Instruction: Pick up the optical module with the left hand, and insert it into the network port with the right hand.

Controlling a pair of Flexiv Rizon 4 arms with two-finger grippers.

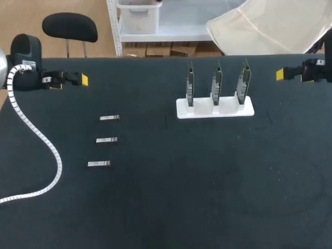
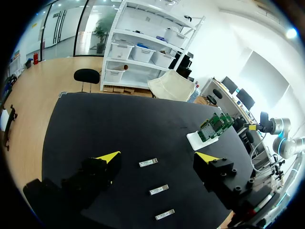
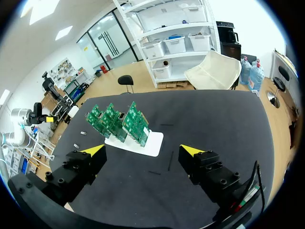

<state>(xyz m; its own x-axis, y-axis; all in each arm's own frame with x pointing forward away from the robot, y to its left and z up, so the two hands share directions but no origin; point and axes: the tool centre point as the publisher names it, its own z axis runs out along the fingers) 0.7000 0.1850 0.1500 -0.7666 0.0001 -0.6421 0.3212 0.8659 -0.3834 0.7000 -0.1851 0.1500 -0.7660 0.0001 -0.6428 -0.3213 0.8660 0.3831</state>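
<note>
1. While the task asked for a pick-up by the left arm, no module was in either end effector. The left end effector (image 2: 158,157) stood at about 10 o'clock on the tabletop (image 1: 207,181) in the head view, fingers spread wide and empty.
2. Three optical modules lay flat in a column at about 9 o'clock, apart from one another: the farthest module (image 1: 109,118), the middle module (image 1: 107,140) and the nearest module (image 1: 99,164). In the left wrist view they lay ahead of the open fingers, none touched.
3. The right end effector (image 3: 143,150) sat at about 2 o'clock by the tabletop's edge, its fingers also wide apart and holding nothing.
4. At about 1 o'clock a white holder (image 1: 215,107) carried three green network cards (image 1: 217,83) upright in a row. Their ports were too small to make out.
5. By my judgement the task stood at its very start. Grasping a module with the left arm, passing it to the right and inserting it all remained.
</note>
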